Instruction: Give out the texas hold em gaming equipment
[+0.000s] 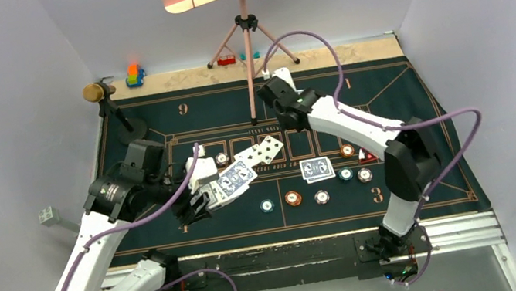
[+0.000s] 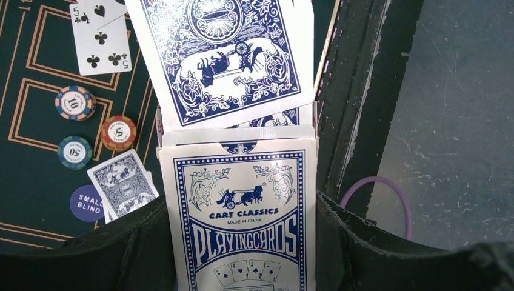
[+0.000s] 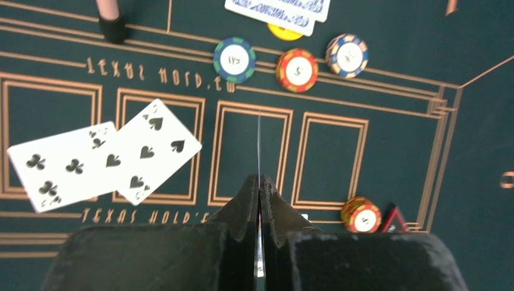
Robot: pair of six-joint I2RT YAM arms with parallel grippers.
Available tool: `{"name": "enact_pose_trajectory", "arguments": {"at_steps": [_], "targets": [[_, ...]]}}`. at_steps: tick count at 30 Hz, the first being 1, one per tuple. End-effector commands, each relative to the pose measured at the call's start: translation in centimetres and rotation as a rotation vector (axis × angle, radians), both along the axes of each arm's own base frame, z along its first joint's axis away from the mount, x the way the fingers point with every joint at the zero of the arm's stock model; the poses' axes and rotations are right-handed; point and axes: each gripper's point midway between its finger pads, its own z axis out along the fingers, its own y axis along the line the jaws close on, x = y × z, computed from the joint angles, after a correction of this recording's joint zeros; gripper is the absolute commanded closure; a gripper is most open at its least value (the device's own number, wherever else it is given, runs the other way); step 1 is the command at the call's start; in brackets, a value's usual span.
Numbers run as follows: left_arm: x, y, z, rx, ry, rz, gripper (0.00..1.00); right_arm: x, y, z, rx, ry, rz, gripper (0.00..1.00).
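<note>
1. Deck box sits between the fingers of the left gripper, which is closed on its two long sides. It is held above the near-left part of the green mat. The open top points toward the middle of the mat, I think so that the other arm can reach the cards easily.
2. Several blue-backed cards stand half out of the box mouth, above the tucked flap. In my judgement they are offered there as the next cards to be taken.
3. The right gripper has its jaws pressed together. A thin pale line between them seems to be a single card seen from its edge, but this view is too poor to be sure.
4. This gripper hangs over the row of printed frames, just beside the two face-up cards. These are one of clubs and one of spades, overlapping a little. The frame under the gripper is probably where the pinched card belongs.
5. Farther out, a face-down pair lies at one player's place, with poker chips near it. More chips lie in a loose row toward the near edge, as stakes already given out.
</note>
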Motion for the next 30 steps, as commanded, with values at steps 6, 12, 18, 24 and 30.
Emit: {"name": "enact_pose_trajectory", "arguments": {"at_steps": [6,12,18,24,30], "targets": [[-0.5,-0.6,2.2,-0.060,-0.047,-0.035,1.00,3.5,1.8,-0.3,-0.366,-0.185,-0.038,1.00],[-0.6,-0.5,2.7,-0.060,-0.047,-0.040,1.00,3.3,3.3,-4.1,-0.439,-0.155,0.000,1.00],[-0.4,-0.6,2.7,-0.058,-0.041,-0.040,1.00,2.2,5.1,-6.7,-0.456,-0.127,0.058,1.00],[-0.4,-0.5,2.6,-0.053,-0.038,-0.035,1.00,0.4,7.0,-8.8,-0.410,-0.090,0.109,1.00],[-0.4,-0.4,2.4,-0.051,-0.043,-0.030,1.00,-1.6,8.1,-10.7,-0.402,-0.045,0.140,1.00]]}}
